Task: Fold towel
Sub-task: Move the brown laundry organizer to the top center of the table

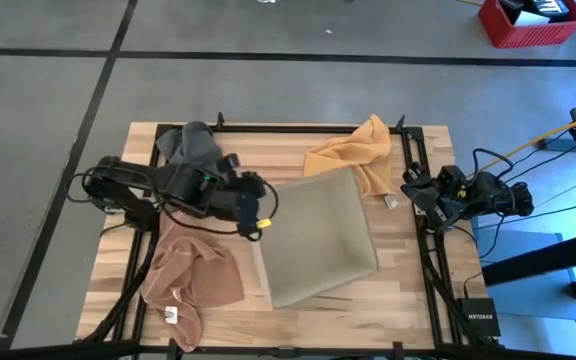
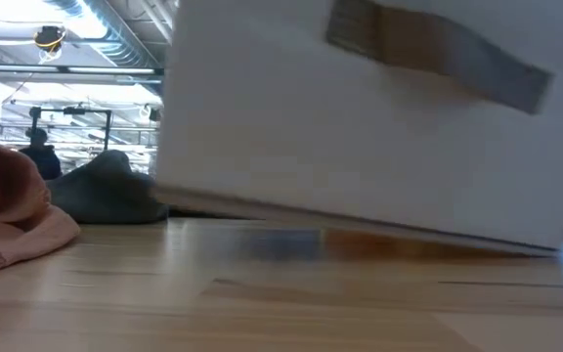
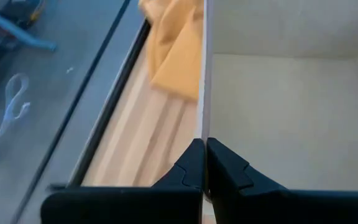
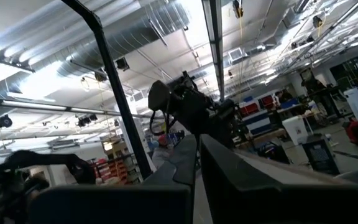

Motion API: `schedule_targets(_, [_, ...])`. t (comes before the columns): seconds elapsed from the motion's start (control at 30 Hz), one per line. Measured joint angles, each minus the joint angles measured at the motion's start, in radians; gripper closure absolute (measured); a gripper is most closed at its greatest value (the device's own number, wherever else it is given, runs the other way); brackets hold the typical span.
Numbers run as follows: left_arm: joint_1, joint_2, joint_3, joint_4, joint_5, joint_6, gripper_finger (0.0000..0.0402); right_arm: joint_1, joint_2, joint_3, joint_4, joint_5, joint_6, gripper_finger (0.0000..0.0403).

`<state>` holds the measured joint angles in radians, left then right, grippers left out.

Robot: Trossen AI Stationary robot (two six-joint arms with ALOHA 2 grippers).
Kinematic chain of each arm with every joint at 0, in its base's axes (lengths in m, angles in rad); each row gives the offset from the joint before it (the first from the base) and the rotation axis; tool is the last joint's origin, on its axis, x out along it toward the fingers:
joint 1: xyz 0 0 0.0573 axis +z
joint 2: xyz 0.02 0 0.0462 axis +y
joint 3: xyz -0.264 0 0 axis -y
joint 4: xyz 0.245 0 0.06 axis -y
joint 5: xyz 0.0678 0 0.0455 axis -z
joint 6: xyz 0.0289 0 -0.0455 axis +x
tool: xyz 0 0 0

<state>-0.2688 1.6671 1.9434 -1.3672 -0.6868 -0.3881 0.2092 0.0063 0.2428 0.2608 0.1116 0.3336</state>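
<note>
Two grippers show, and only the left gripper (image 1: 265,213) is at work: its jaws are pinched fully together on the far wall of a beige box (image 1: 320,240), a thin edge running up between the dark fingers (image 3: 229,171) in the left wrist view. That gripper sits at the box's far left corner, near the middle of the table (image 1: 408,280), with the left arm reaching in from the table's left side. The box lies open-topped and slightly skewed at the table's centre; in the low view it fills most of the frame and is tilted, one side lifted off the wood. Just beside the left arm, toward the near left corner, a pink towel (image 1: 190,278) lies crumpled, with a small white tag at its lower edge. A grey towel (image 1: 193,145) is bunched at the far left, behind the arm. An orange towel (image 1: 358,155) lies rumpled at the far edge, touching the box's far right corner. The right gripper (image 1: 413,192) waits at the table's right edge, off the towels, its fingers nearly together and holding nothing.
</note>
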Motion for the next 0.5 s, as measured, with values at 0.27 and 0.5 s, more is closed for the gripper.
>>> schedule_targets(0.27, [0.076,-0.027,-0.007,-0.204,-0.072,-0.096,0.0401,0.0,0.0,0.0,-0.1,0.037,0.002,0.0377])
schedule_targets(0.5, [0.237,-0.031,-0.07,-0.072,-0.085,0.143,0.0401,0.0,0.003,-0.008,-0.159,0.084,-0.031,0.0377])
